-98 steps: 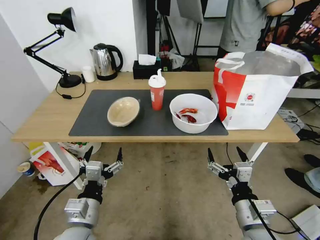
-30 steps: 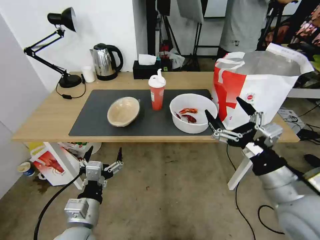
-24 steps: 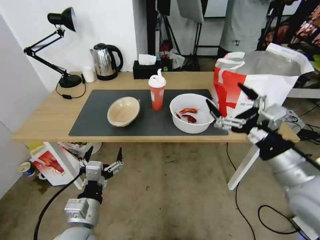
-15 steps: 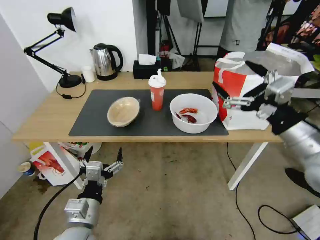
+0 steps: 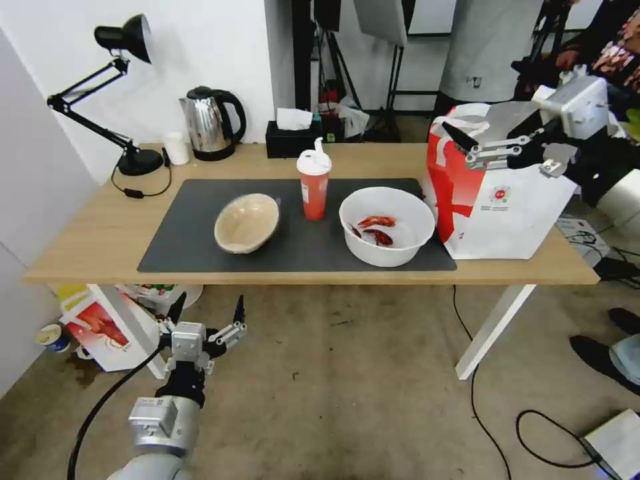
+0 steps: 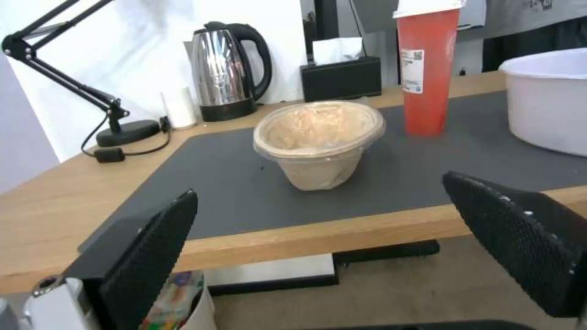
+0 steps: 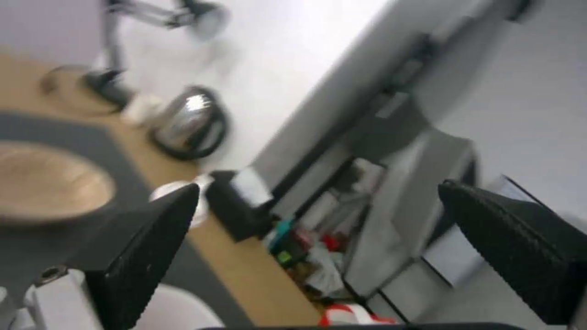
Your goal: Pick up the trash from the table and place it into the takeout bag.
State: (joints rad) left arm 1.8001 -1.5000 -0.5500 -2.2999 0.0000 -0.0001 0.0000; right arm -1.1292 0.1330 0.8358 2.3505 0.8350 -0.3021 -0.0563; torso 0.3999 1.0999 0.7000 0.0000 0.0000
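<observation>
From my head camera the room is bright and evenly lit, shadows soft under the table. Straight lines bow toward the edges. My right wrist feed is smeared with blur; the kettle glints.

bowls 2 | cup 1 | bag 1

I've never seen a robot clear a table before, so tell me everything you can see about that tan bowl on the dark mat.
The tan paper bowl is round with a rolled rim and tapering sides, and looks like thin paper with a glossy, crinkled lining. It appears empty. It sits upright on the dark grey mat, beside the red cup but apart from it. Nothing else touches it.
</observation>
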